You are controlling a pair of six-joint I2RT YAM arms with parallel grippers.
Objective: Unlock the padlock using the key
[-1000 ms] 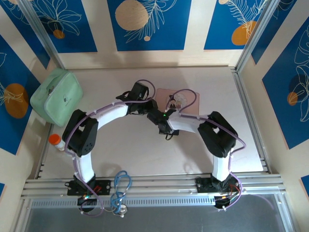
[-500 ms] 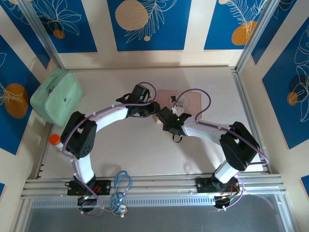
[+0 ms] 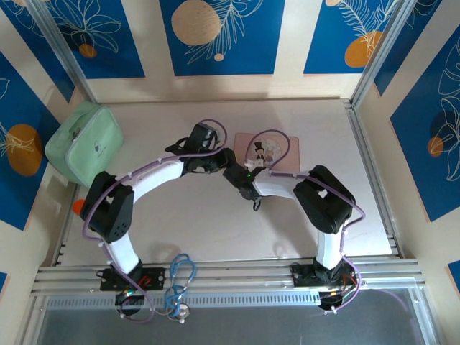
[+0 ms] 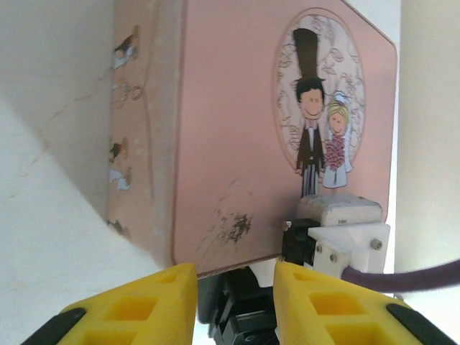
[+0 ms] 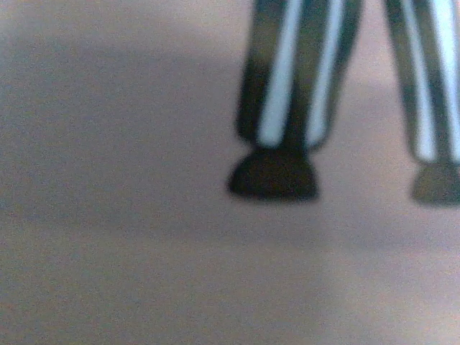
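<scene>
Padlock indistinct; left jaws apart at edge of pink tin [image 4: 230,129].

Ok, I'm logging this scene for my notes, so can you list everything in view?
tin: one, pink, bride-and-groom picture on top, table centre
pouch: one, pale green, far left
bottle: one, orange cap showing, left edge beside the left arm
cable: one, blue, coiled at the near rail
table: one, pale
left arm: white and black, its fingers yellow, apart, at the tin's edge
right arm: white and black, wrist at the tin
</scene>
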